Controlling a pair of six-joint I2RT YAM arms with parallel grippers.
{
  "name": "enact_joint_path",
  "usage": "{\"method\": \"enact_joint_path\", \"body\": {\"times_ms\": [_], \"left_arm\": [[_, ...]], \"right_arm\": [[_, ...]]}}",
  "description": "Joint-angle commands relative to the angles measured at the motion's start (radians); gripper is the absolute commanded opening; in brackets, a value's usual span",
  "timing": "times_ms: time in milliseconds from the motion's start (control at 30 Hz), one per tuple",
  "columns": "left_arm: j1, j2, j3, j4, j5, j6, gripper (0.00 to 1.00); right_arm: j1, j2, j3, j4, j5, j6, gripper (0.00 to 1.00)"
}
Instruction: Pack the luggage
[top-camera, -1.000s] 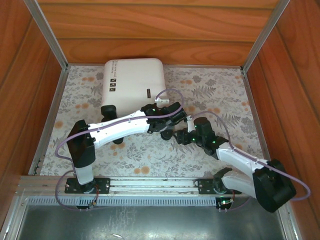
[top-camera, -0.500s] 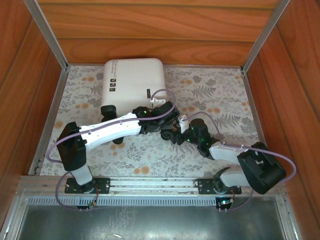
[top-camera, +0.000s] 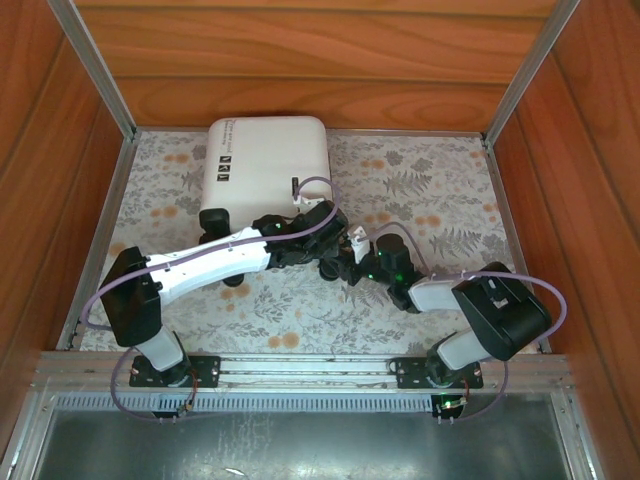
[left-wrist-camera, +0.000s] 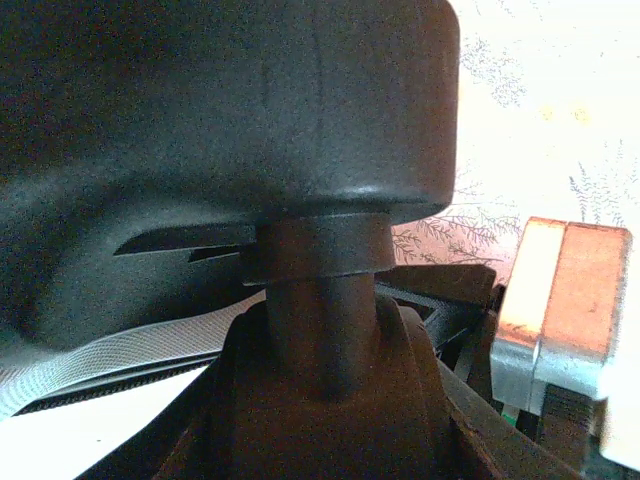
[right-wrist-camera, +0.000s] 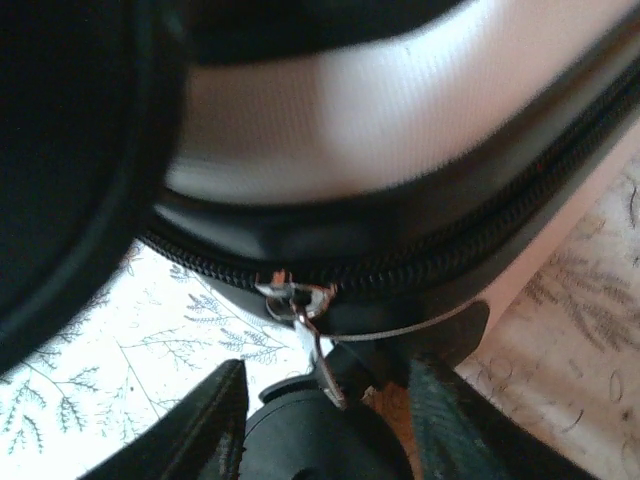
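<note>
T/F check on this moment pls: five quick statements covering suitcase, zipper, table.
1. The suitcase lies flat at the back left of the table, white shell up. True.
2. The table has a plain white surface. False: it carries a floral print.
3. In the right wrist view, a metal zipper pull hangs toward the gap between the right fingers, which stand apart. True.
4. The suitcase stands wide open. False: from above it lies shut, shell up.
5. The left wrist view looks closely at a black wheel. True.
</note>
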Motion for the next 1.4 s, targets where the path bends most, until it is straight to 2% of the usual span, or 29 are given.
{"method": "enact_joint_path", "body": {"times_ms": [0, 267, 433, 667, 933, 1167, 1233, 1367], "left_arm": [[0.042, 0.010, -0.048, -0.106, -0.038, 0.051, 0.00], [0.052, 0.003, -0.064, -0.087, -0.022, 0.053, 0.00], [0.058, -0.013, -0.081, -0.081, -0.019, 0.064, 0.00], [0.063, -0.059, -0.107, -0.076, 0.008, 0.196, 0.00], [0.059, -0.151, -0.182, -0.066, 0.067, 0.410, 0.00], [0.060, -0.255, -0.263, -0.043, 0.093, 0.538, 0.00], [0.060, -0.283, -0.275, -0.043, 0.098, 0.561, 0.00], [0.060, -0.337, -0.309, -0.040, 0.173, 0.630, 0.00]], "right_arm": [[0.011, 0.004, 0.030, -0.001, -0.013, -0.016, 0.40], [0.014, -0.016, 0.041, -0.024, -0.016, -0.002, 0.19], [0.016, -0.057, 0.051, -0.095, 0.006, 0.000, 0.01], [0.016, -0.160, 0.163, -0.459, 0.071, -0.010, 0.00], [0.016, -0.209, 0.271, -0.731, 0.135, -0.002, 0.00], [0.016, -0.166, 0.349, -0.851, 0.245, 0.009, 0.00], [0.016, -0.163, 0.353, -0.851, 0.253, -0.001, 0.00], [0.016, -0.177, 0.342, -0.794, 0.299, -0.037, 0.00]]}}
